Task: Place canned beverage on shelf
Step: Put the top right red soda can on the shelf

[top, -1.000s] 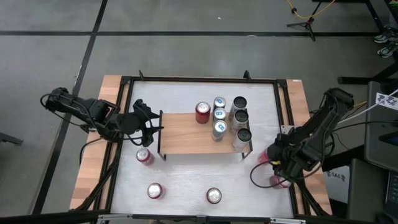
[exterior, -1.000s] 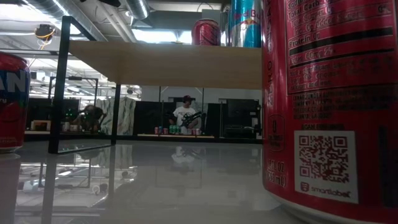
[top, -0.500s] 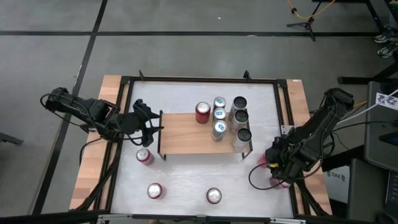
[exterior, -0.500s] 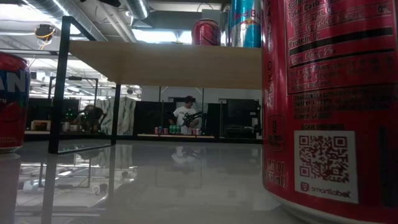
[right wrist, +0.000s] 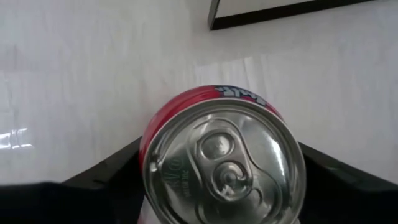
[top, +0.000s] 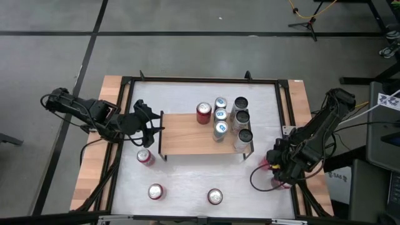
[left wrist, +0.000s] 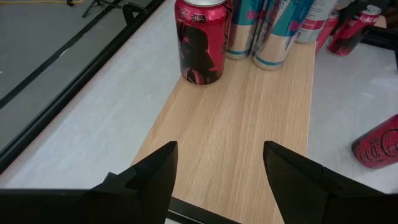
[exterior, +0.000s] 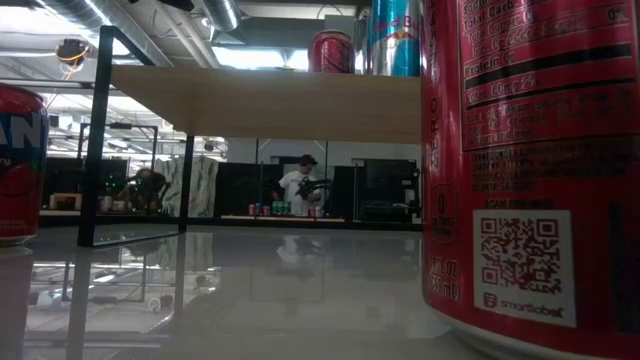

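The shelf [top: 200, 142] has a light wooden board on black legs and stands mid-table. It carries a red can [top: 203, 113] and several silver and blue cans [top: 220, 115]. My left gripper [top: 150, 125] hovers open above the shelf's left end [left wrist: 236, 124], touching nothing. At the table's right side my right gripper [top: 274, 167] points steeply down over a red canned beverage [right wrist: 224, 162], whose base stands on the white tabletop. One finger is on each side of the can. My right gripper has the red can's upper side wall [right wrist: 149, 140] between its two fingers [right wrist: 106, 171], which come from above and slightly slanted. No gap shows between the fingers and the can. The can stands upright on the table.
More red cans stand on the white tabletop [top: 187, 181]: one near the shelf's left leg [top: 145, 156], two near the front edge [top: 155, 191] [top: 215, 197], one beside the right gripper [top: 280, 182]. The shelf's black right leg [right wrist: 214, 25] is close to the held can.
My right gripper has tipped a little more steeply down over the red can at the table's right side. The can has stayed where it stood.
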You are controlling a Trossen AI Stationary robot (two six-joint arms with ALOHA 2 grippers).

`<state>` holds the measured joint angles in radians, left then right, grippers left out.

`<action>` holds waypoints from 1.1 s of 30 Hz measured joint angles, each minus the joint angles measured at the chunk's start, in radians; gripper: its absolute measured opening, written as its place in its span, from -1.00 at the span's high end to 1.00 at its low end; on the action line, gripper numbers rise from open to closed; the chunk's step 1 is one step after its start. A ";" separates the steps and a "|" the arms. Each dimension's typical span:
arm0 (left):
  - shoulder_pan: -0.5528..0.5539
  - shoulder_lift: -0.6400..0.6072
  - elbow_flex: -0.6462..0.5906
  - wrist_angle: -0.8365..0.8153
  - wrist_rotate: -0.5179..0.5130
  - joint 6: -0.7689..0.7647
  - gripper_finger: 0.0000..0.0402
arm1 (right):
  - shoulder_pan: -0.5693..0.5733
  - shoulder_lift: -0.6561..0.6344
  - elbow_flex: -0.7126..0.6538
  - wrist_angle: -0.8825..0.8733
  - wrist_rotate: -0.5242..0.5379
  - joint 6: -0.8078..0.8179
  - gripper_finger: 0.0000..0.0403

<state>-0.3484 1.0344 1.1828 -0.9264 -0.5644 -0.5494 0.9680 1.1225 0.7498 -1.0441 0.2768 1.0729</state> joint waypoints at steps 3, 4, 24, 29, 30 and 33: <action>0.000 0.000 0.000 0.000 0.000 0.000 -0.14 | 0.000 0.000 0.000 0.016 0.000 -0.001 -0.47; 0.000 0.000 0.000 0.000 0.000 0.000 -0.14 | 0.000 0.000 0.000 0.027 0.000 -0.002 -0.48; 0.000 0.000 0.000 0.001 0.000 0.000 -0.14 | -0.002 0.086 0.001 0.348 0.054 -0.001 -0.50; 0.000 0.000 0.000 0.001 0.000 0.000 -0.14 | -0.010 0.138 0.007 0.466 0.058 -0.001 -0.51; 0.000 0.000 0.000 0.001 0.000 0.000 -0.14 | -0.017 0.149 0.016 0.474 0.054 -0.001 -0.51; 0.000 0.000 0.000 0.001 0.000 0.000 -0.14 | -0.043 0.186 0.060 0.463 0.043 -0.004 -0.51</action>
<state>-0.3484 1.0344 1.1828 -0.9253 -0.5640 -0.5499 0.9253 1.3087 0.8096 -0.5810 0.3195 1.0686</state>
